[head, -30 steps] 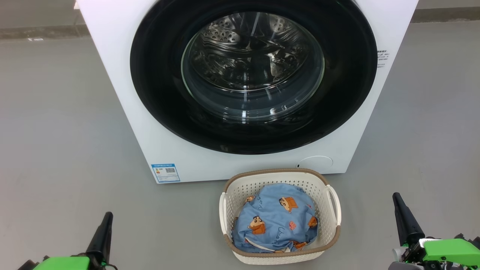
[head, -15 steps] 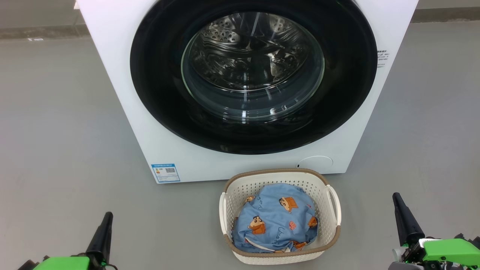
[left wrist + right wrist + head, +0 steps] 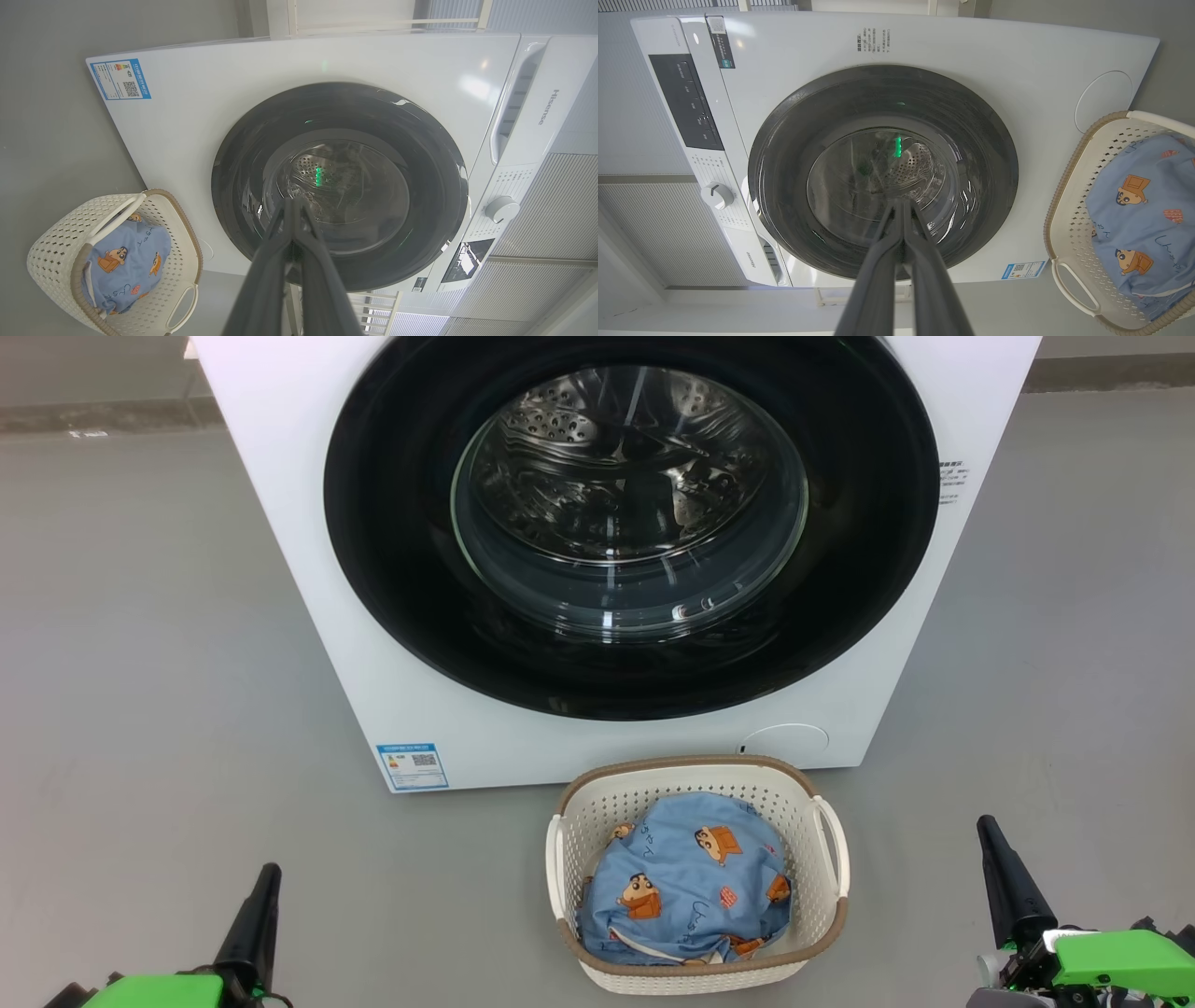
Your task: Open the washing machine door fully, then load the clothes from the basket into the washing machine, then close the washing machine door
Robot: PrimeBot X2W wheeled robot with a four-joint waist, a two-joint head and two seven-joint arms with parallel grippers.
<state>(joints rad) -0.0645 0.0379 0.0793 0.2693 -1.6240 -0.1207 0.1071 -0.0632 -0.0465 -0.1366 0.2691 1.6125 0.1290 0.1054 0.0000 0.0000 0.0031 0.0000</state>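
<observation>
The white washing machine (image 3: 280, 476) stands ahead with its round black washing machine door (image 3: 392, 569) slightly ajar; the steel drum shows through the glass. On the floor right in front of it sits the cream basket (image 3: 834, 859), holding the light-blue cartoon-print clothes (image 3: 686, 891). My left gripper (image 3: 266, 875) is low at the left, shut and holding nothing, well clear of the basket. My right gripper (image 3: 987, 826) is low at the right, shut and holding nothing. Both wrist views look at the door (image 3: 243, 186) (image 3: 784, 154) from a distance, past closed fingertips (image 3: 294, 201) (image 3: 902, 204).
Grey floor (image 3: 140, 663) spreads on both sides of the machine. The control panel and white knob (image 3: 501, 209) lie on the machine's upper front. A round white service flap (image 3: 784, 739) and a blue label (image 3: 412, 765) sit low on the front.
</observation>
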